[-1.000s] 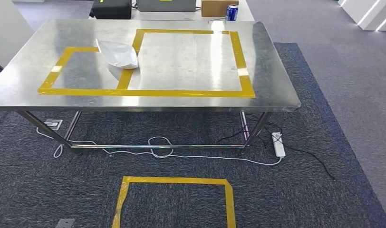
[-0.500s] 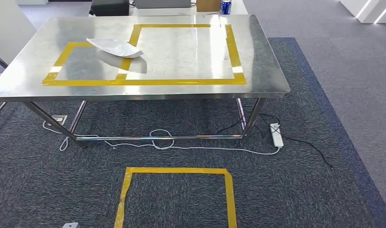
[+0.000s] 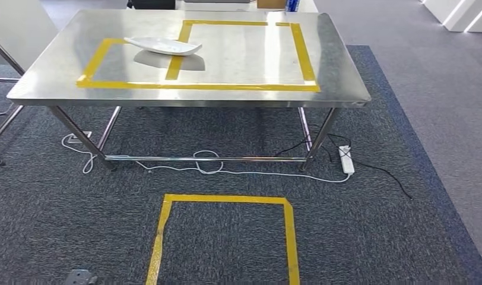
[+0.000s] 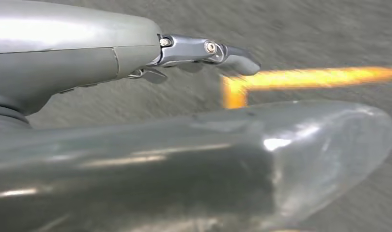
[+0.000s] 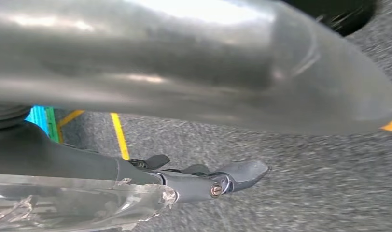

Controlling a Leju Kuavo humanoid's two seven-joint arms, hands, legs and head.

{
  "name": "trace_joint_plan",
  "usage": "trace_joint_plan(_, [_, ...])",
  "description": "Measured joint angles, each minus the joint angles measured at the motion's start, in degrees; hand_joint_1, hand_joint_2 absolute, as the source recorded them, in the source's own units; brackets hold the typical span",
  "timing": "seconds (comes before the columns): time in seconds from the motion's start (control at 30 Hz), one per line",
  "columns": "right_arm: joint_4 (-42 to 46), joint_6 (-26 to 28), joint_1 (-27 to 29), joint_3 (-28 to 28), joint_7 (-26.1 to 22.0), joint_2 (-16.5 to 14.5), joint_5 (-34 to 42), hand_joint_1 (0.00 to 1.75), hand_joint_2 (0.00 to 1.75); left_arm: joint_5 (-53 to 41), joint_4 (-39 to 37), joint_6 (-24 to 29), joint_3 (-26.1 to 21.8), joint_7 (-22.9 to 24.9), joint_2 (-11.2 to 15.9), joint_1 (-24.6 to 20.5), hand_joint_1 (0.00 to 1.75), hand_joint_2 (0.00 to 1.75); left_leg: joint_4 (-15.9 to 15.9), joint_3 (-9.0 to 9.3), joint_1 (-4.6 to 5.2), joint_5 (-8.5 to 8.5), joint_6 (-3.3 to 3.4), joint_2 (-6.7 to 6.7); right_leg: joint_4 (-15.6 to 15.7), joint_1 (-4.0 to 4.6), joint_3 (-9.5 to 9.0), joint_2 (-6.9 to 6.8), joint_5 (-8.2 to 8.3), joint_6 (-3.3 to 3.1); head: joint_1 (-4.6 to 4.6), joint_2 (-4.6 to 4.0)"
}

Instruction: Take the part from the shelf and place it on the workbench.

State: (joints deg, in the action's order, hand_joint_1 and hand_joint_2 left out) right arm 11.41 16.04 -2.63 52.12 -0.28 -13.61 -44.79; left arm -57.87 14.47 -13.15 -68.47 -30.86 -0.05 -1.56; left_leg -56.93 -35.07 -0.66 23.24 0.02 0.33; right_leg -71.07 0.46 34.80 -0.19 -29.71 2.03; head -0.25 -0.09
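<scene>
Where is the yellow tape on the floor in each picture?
Head view: yellow floor tape, a square on the carpet before the table.
Left wrist view: blurred tape corner beyond the left hand.
Right wrist view: thin strip beyond the right hand.
Shared landmark: the carpet.

Bright, even overhead light gives soft glare on the steel workbench [image 3: 238, 95] and a faint shadow under the white part [image 3: 162, 45], while both wrist views are smeared by motion blur.

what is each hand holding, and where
Left hand: nothing. Right hand: a clear crinkled thing lies along its body, up to the base of the fingers; whether it is gripped cannot be told.
</scene>
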Motion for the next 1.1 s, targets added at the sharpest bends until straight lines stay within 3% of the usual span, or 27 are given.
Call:
trace_joint_plan(0.07, [0.01,-0.28,-0.26,0.36,0.07,-0.04,-0.08,0.00,0.00,1.79,-0.01,-2.56,0.17,-3.33,0.07,-0.24,0.00,0.00,0.01,-1.19,0.12,-1.40,-0.39,-0.14,9.16,0.13,-6.78,0.09,0.11,-0.51,-0.04,0.00])
trace_joint_plan(0.1, [0.01,-0.43,-0.40,0.48,0.16,-0.08,-0.23,0.00,0.00,2.73,-0.02,-2.96,0.04,-3.37,0.07,-0.38,0.00,0.00,0.16,-1.37,0.11,-2.06,-0.69,-0.16,12.76,0.28,-9.04,0.15,-0.52,-0.61,-0.07,0.00])
trace_joint_plan(0.13, [0.01,-0.60,-0.49,0.56,0.25,-0.10,-0.49,0.00,0.00,3.36,-0.03,-2.87,-0.14,-2.29,0.07,-0.51,0.00,0.00,0.38,-1.40,0.06,-2.71,-1.04,-0.14,14.90,0.45,-10.10,0.20,-1.17,-0.68,0.03,0.01])
trace_joint_plan(0.2, [0.01,-0.89,-0.44,0.63,0.44,-0.14,-1.36,0.00,0.00,0.16,-0.06,-0.20,0.88,2.70,0.14,-0.50,0.00,0.00,0.97,-1.40,-0.13,-3.78,-1.80,-0.09,15.60,0.57,-9.50,0.17,-0.27,-1.18,0.30,0.00])
trace_joint_plan(0.23, [0.01,-0.92,-0.42,0.64,0.57,-0.14,-1.80,0.00,0.00,-3.90,-0.10,1.86,2.54,5.49,0.24,-0.24,0.00,0.00,0.77,-1.69,-0.20,-3.13,-2.12,-0.11,15.72,0.51,-8.89,0.17,0.45,-1.67,0.41,0.00])
trace_joint_plan(0.27, [0.01,-0.78,-0.39,0.64,0.75,-0.14,-2.07,0.00,0.00,-7.92,-0.15,3.39,4.46,7.02,0.34,0.17,0.00,0.00,-0.27,-2.17,-0.22,-1.23,-2.36,-0.14,15.87,0.42,-8.13,0.17,1.33,-2.15,0.23,0.00])
trace_joint_plan(0.3, [0.00,-0.50,-0.35,0.65,0.91,-0.14,-2.19,0.00,0.00,-10.55,-0.21,4.15,5.93,7.22,0.39,0.52,0.00,0.00,-2.57,-2.90,-0.26,1.88,-2.53,-0.17,15.97,0.35,-7.21,0.15,2.27,-2.51,0.00,0.00])
trace_joint_plan(0.37, [0.00,-0.04,-0.28,0.66,1.12,-0.14,-2.43,0.00,0.00,-11.25,-0.30,5.02,7.16,6.61,0.28,0.67,0.00,0.00,-9.69,-4.43,-0.24,8.16,-2.80,-0.20,15.89,0.48,-5.26,0.06,3.99,-2.81,-0.52,0.00])
trace_joint_plan(0.4, [0.00,0.01,-0.26,0.66,1.19,-0.14,-2.63,0.00,0.00,-10.37,-0.34,5.84,7.35,7.36,0.17,0.52,0.00,0.00,-13.13,-4.75,-0.24,9.33,-2.92,-0.19,15.80,0.55,-4.18,-0.06,4.88,-2.82,-0.59,0.00])
trace_joint_plan(0.43, [0.00,0.01,-0.29,0.66,1.32,-0.14,-2.83,0.00,0.00,-9.46,-0.37,6.70,7.59,8.77,0.03,0.40,0.00,0.00,-15.24,-4.39,-0.24,8.81,-2.99,-0.19,15.66,0.59,-3.07,-0.15,5.73,-2.80,-0.62,0.00])
trace_joint_plan(0.47, [0.00,0.02,-0.32,0.66,1.50,-0.14,-2.93,0.00,0.00,-8.32,-0.39,7.39,7.64,10.25,-0.15,0.33,0.00,0.00,-15.68,-3.23,-0.25,7.17,-3.03,-0.19,15.45,0.59,-1.87,-0.18,6.54,-2.71,-0.62,0.00])
trace_joint_plan(0.5, [0.00,0.04,-0.33,0.66,1.71,-0.15,-3.02,0.00,0.00,-6.93,-0.41,7.85,7.40,11.55,-0.38,0.26,0.00,0.00,-14.18,-1.12,-0.26,5.34,-3.02,-0.19,15.17,0.57,-0.66,-0.18,7.31,-2.57,-0.63,0.00])
trace_joint_plan(0.53, [0.00,0.09,-0.35,0.66,1.90,-0.15,-3.08,0.00,0.00,-5.50,-0.41,8.10,6.99,12.59,-0.68,0.10,0.00,0.00,-10.85,2.00,-0.29,4.56,-3.00,-0.19,14.78,0.58,0.37,-0.16,7.96,-2.34,-0.67,0.00])
trace_joint_plan(0.6, [0.01,0.15,-0.41,0.66,2.12,-0.18,-3.24,0.00,0.00,-1.87,-0.45,7.07,5.72,13.76,-1.44,-0.47,0.00,0.00,-2.22,8.34,-0.26,5.91,-2.56,-0.24,13.91,0.74,1.91,-0.17,9.06,-1.78,-0.67,0.01])
trace_joint_plan(0.63, [0.02,0.07,-0.45,0.66,2.15,-0.19,-3.28,0.00,0.00,0.41,-0.49,5.80,4.73,13.87,-1.86,-0.78,0.00,0.00,0.60,10.12,-0.15,6.90,-2.19,-0.26,13.70,0.80,2.30,-0.22,9.69,-1.52,-0.67,0.01])
trace_joint_plan(0.7, [0.02,-0.50,-0.45,0.67,2.15,-0.20,-3.14,0.00,0.00,4.09,-0.61,3.21,2.21,13.59,-2.78,-1.06,0.00,0.00,1.80,10.12,0.09,6.92,-1.14,-0.19,13.77,0.67,2.74,-0.25,10.94,-0.97,-0.62,0.01])
trace_joint_plan(0.73, [0.02,-0.80,-0.38,0.68,2.15,-0.20,-2.96,0.00,0.44,4.68,-0.66,2.58,1.18,13.45,-3.14,-1.04,0.00,0.00,1.68,9.58,0.12,6.31,-0.69,-0.07,13.63,0.52,3.05,-0.18,10.65,-0.59,-0.63,0.00])
trace_joint_plan(0.77, [0.02,-1.00,-0.28,0.73,2.17,-0.20,-2.81,0.00,0.87,4.65,-0.70,2.41,0.48,13.48,-3.49,-1.00,0.00,0.00,1.62,8.89,0.09,5.62,-0.21,0.06,12.63,0.38,3.59,-0.09,9.11,-0.17,-0.56,0.00])
trace_joint_plan(0.83, [0.02,-0.86,-0.22,0.83,2.44,-0.20,-2.84,0.00,1.75,4.05,-0.74,2.91,-0.28,14.14,-3.93,-1.03,0.00,0.00,1.61,7.06,0.02,3.96,0.44,0.19,7.08,0.09,5.19,0.01,3.05,0.61,-0.25,0.00])
trace_joint_plan(0.87, [0.02,-0.75,-0.26,0.86,2.65,-0.20,-2.98,0.00,1.31,3.69,-0.74,3.45,-0.57,14.84,-4.14,-1.06,0.00,0.00,1.61,6.00,0.03,3.19,0.56,0.18,3.07,-0.02,5.98,0.02,0.11,0.86,-0.09,0.00])
trace_joint_plan(0.9, [0.02,-0.76,-0.31,0.87,2.86,-0.20,-3.09,0.00,0.87,3.41,-0.74,4.07,-0.87,15.74,-4.32,-1.08,0.00,0.00,1.60,4.90,0.04,2.41,0.55,0.17,-0.63,-0.12,6.45,0.01,-1.38,1.05,0.00,0.00])
trace_joint_plan(0.93, [0.02,-1.06,-0.34,0.90,2.95,-0.20,-2.98,0.00,0.44,3.12,-0.75,4.61,-1.15,16.71,-4.52,-1.08,0.00,0.00,1.59,3.82,0.05,1.64,0.47,0.25,-3.15,-0.20,6.38,0.01,-1.14,1.14,0.00,0.00])
trace_joint_plan(0.97, [0.02,-1.51,-0.34,0.99,2.88,-0.20,-2.64,0.00,0.00,2.81,-0.77,5.01,-1.35,17.53,-4.73,-1.08,0.00,0.00,1.58,2.74,0.04,0.88,0.38,0.47,-4.09,-0.27,5.59,-0.02,0.53,1.23,0.03,0.00])
trace_joint_plan(1.0, [0.02,-2.00,-0.35,1.16,2.63,-0.20,-2.17,0.00,0.00,2.52,-0.79,5.22,-1.48,18.11,-4.90,-1.07,0.00,0.00,1.56,1.75,0.02,0.09,0.23,0.74,-3.16,-0.35,3.85,-0.16,2.69,1.27,0.07,0.00])
trace_joint_plan(1.03, [0.02,-2.38,-0.41,1.36,2.27,-0.20,-1.69,0.00,0.00,2.20,-0.80,5.36,-1.56,18.44,-5.07,-1.08,0.00,0.00,1.53,0.96,0.04,-0.65,0.03,1.05,-0.33,-0.42,0.98,-0.75,3.99,1.31,0.09,0.00])
trace_joint_plan(1.07, [0.03,-2.52,-0.58,1.56,1.88,-0.23,-1.37,0.00,0.00,1.92,-0.81,5.50,-1.56,18.54,-5.21,-1.05,0.00,0.00,1.46,0.39,0.09,-1.25,-0.24,1.34,4.09,-0.43,-2.81,-1.61,3.78,1.29,0.18,0.00])
trace_joint_plan(1.1, [0.03,-2.51,-0.83,1.74,1.52,-0.28,-1.20,0.00,0.00,1.66,-0.82,5.69,-1.57,18.58,-5.33,-1.02,0.00,0.00,1.34,0.08,0.16,-1.74,-0.60,1.61,9.00,-0.36,-6.23,-2.34,2.37,1.03,0.21,0.00])
